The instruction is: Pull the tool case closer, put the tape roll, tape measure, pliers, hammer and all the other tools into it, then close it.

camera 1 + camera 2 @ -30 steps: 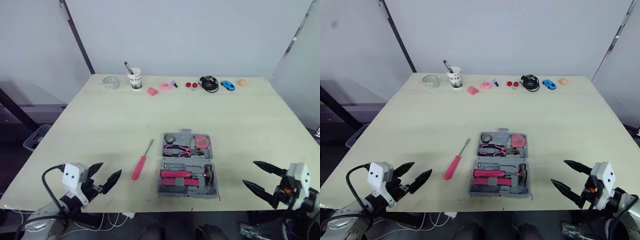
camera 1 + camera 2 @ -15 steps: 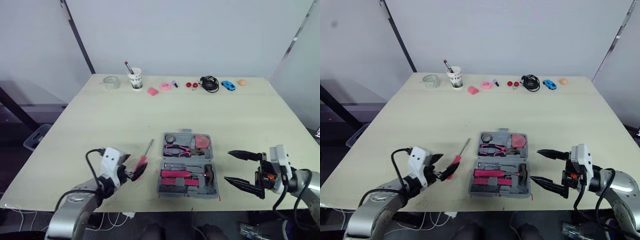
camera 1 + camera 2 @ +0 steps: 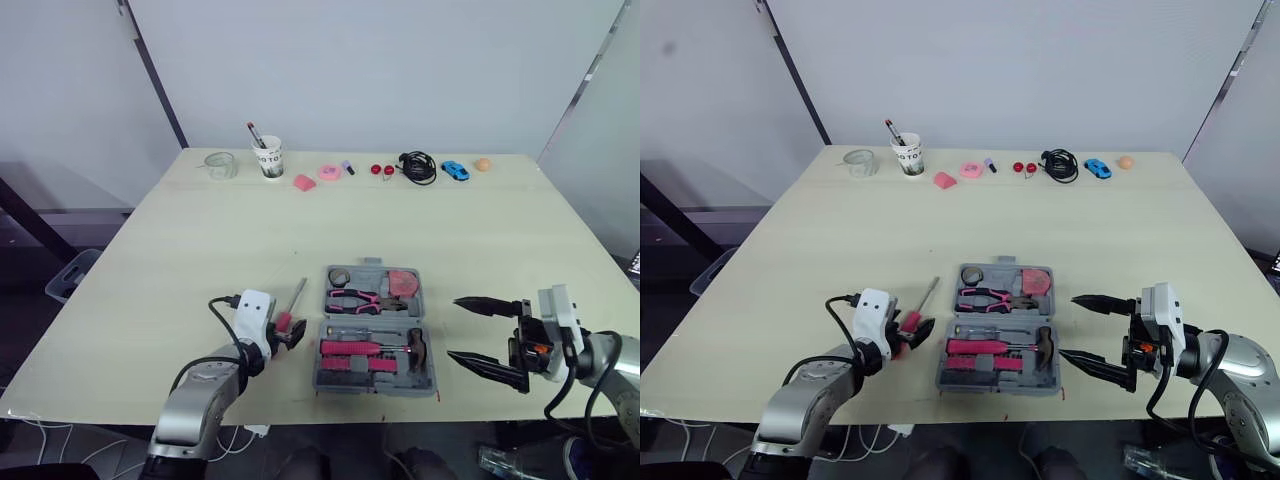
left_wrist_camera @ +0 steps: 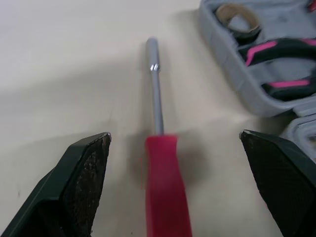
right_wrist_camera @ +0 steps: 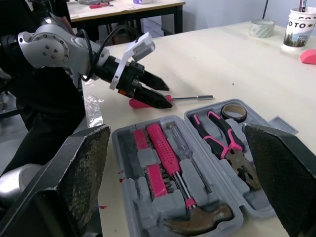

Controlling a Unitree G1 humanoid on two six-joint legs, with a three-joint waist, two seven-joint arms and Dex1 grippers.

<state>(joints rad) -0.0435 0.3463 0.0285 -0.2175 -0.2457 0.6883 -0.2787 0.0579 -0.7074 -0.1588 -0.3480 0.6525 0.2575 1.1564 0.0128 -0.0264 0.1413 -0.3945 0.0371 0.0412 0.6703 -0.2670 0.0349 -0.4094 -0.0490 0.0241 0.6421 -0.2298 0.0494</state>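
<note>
Straddling the screwdriver (image 4: 165,197) with the left gripper (image 3: 292,333), black fingers spread wide to either side of the red handle and touching neither it nor the shaft. Lying flat on the pale table (image 3: 220,240), just left of the open tool case (image 5: 279,124), metal tip pointing away from the robot. Holding the right gripper (image 3: 452,328) just off the case's right side — fingers parted wide, gripping nothing, tips pointing at the case. Resting near the table's front edge, both halves flat open, already packed with tape roll (image 3: 340,276), pliers (image 3: 355,298), hammer (image 3: 417,345) and a clear-handled driver (image 3: 350,348) in their moulded slots. Lined up along the far edge, well apart from the work — a paper cup (image 3: 269,158), a black cable (image 3: 418,166), a blue toy car (image 3: 455,170)
</note>
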